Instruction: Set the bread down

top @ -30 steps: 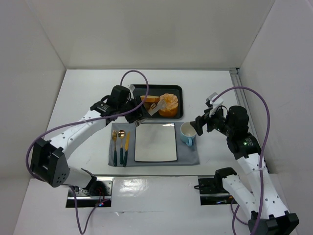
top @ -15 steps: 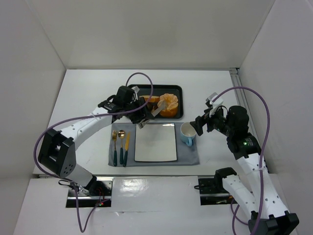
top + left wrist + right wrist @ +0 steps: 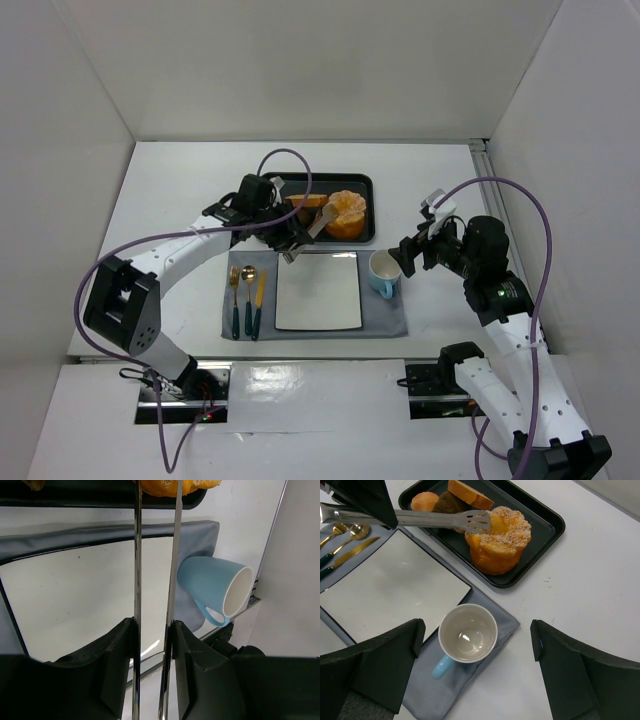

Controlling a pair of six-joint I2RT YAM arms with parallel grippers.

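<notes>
1. Jaws of the left gripper point(image 3: 152, 630) stood narrowly apart, clamped on both blades of the metal tongs point(image 3: 435, 519).
2. Tong tips reached the bread point(image 3: 498, 539), which lay at the right end of the black tray point(image 3: 547, 527), beyond the plate point(image 3: 385, 590).
3. Jaws of the right gripper point(image 3: 405, 252) stood wide apart beside the cup point(image 3: 467, 632), holding nothing.

Golden-orange bread point(image 3: 497, 545) (pale speckled top), blk tray point(image 3: 542, 524), 1 blue cup point(image 3: 467, 632).
</notes>
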